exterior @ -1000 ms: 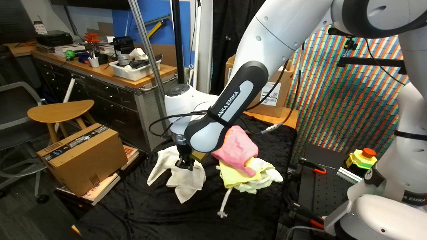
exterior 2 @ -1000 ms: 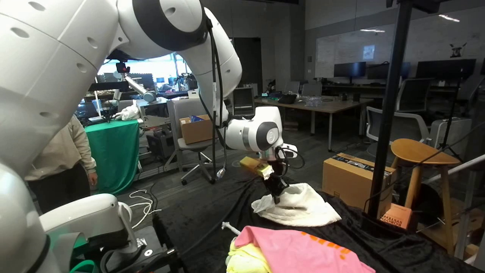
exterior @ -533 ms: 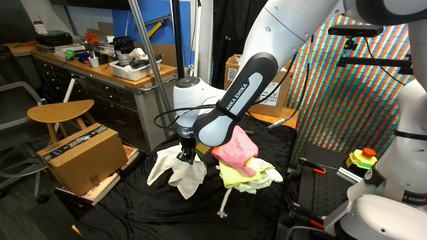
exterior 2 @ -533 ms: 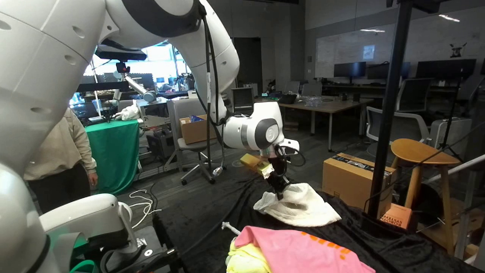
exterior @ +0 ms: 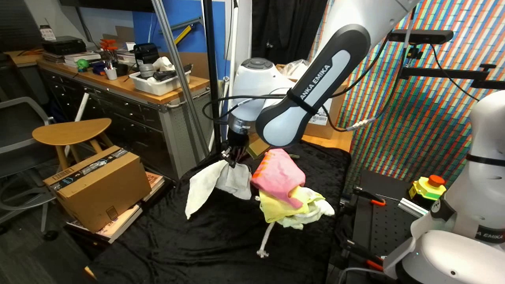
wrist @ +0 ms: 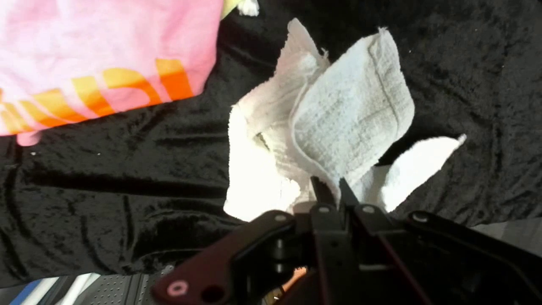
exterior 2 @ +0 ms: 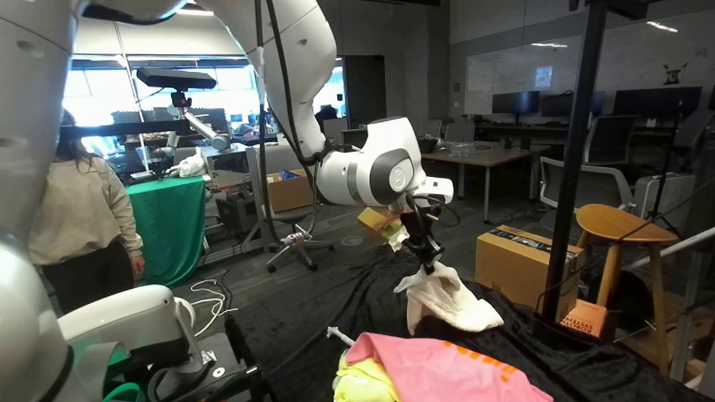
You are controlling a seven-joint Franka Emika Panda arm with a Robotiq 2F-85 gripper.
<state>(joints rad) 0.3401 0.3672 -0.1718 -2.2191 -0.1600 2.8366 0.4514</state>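
Pinching a bit of the white cloth (wrist: 351, 114) in the gripper (wrist: 330, 186); best to lift smoothly, well clear of the nearby pink cloth (wrist: 127, 40).

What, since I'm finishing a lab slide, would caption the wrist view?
The gripper pinches a white cloth over black fabric; a pink cloth with orange print lies upper left.
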